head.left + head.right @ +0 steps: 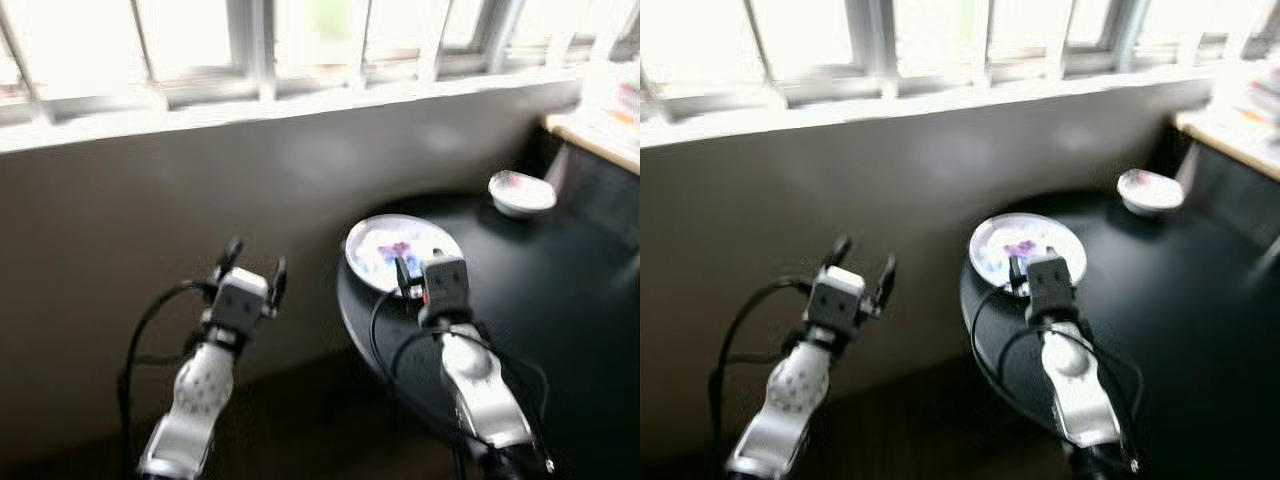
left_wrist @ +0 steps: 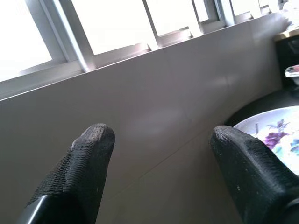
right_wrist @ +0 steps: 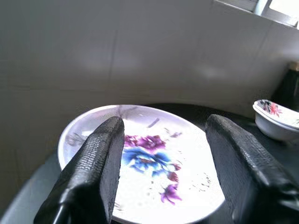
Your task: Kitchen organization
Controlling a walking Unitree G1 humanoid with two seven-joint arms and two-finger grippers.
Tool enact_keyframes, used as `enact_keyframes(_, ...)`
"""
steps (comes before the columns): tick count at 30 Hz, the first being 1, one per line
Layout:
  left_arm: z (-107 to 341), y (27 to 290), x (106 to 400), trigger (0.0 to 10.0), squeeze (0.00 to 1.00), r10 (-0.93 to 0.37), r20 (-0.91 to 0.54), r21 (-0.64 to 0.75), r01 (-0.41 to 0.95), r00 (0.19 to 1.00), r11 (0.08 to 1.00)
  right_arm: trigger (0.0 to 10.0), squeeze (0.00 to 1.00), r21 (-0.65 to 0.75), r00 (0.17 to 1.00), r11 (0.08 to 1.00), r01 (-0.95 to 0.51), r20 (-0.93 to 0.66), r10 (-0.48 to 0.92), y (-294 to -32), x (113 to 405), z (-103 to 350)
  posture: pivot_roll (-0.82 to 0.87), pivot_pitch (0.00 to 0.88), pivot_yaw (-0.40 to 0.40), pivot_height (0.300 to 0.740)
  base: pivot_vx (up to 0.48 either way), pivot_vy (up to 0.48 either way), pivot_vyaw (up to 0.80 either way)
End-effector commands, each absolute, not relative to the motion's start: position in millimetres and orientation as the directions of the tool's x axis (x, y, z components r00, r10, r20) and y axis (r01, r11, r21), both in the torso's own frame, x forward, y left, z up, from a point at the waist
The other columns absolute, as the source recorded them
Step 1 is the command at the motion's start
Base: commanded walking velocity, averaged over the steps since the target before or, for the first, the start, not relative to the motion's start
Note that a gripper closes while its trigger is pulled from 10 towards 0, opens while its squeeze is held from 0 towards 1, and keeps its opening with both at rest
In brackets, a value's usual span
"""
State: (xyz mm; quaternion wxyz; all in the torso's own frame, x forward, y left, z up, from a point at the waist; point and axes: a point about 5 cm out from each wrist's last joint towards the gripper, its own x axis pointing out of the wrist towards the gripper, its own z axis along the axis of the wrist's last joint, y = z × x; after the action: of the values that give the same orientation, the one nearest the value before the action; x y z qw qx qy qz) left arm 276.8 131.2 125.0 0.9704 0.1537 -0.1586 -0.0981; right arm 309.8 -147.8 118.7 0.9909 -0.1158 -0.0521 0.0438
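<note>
A white plate with purple and blue flowers lies near the left edge of a round black table. A small white flowered bowl stands farther back on the table. My right gripper is open and hovers just above the plate's near rim; in the right wrist view its fingers frame the plate, with the bowl beyond. My left gripper is open with nothing in it, raised left of the table and facing the grey wall. The plate's edge shows beside one finger.
A grey wall under a bright barred window runs behind everything. A light wooden counter with pale items stands at the far right. Dark floor lies in front of the wall, to the near left of the table.
</note>
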Motion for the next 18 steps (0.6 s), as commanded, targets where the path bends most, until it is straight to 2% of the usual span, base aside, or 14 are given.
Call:
enact_keyframes(1, 124, 128, 276, 10.0, 0.00, -0.245, 0.270, 0.321, 0.153, 0.931, 0.935, 10.0, 0.00, -0.255, 0.989, 0.962, -0.099, 0.083, 0.123, -148, 311, 119, 0.03, 0.000, -0.028, 0.740, 0.000, 0.000, 0.00)
enact_keyframes(8, 122, 127, 277, 10.0, 0.00, -0.251, 0.259, 0.325, 0.160, 0.933, 0.932, 10.0, 0.00, -0.225, 0.944, 0.920, -0.321, -0.001, 0.329, -131, 308, 113, 0.02, 0.000, -0.024, 0.740, 0.000, 0.000, 0.00)
enact_keyframes(11, 122, 127, 277, 10.0, 0.00, -0.251, 0.256, 0.326, 0.162, 0.934, 0.932, 10.0, 0.00, -0.184, 0.929, 0.911, -0.370, -0.083, 0.361, -139, 315, 111, 0.02, 0.000, -0.025, 0.740, 0.000, 0.000, 0.00)
enact_keyframes(12, 122, 127, 278, 10.0, 0.00, -0.250, 0.255, 0.324, 0.161, 0.934, 0.932, 10.0, 0.00, -0.194, 0.906, 0.885, -0.423, -0.129, 0.404, -142, 318, 110, 0.02, 0.000, -0.025, 0.740, 0.000, 0.000, 0.00)
enact_keyframes(18, 122, 126, 278, 10.0, 0.00, -0.249, 0.251, 0.321, 0.162, 0.935, 0.933, 10.0, 0.00, -0.265, 0.877, 0.840, -0.474, -0.234, 0.421, -160, 329, 108, 0.02, 0.000, -0.029, 0.740, 0.000, 0.000, 0.00)
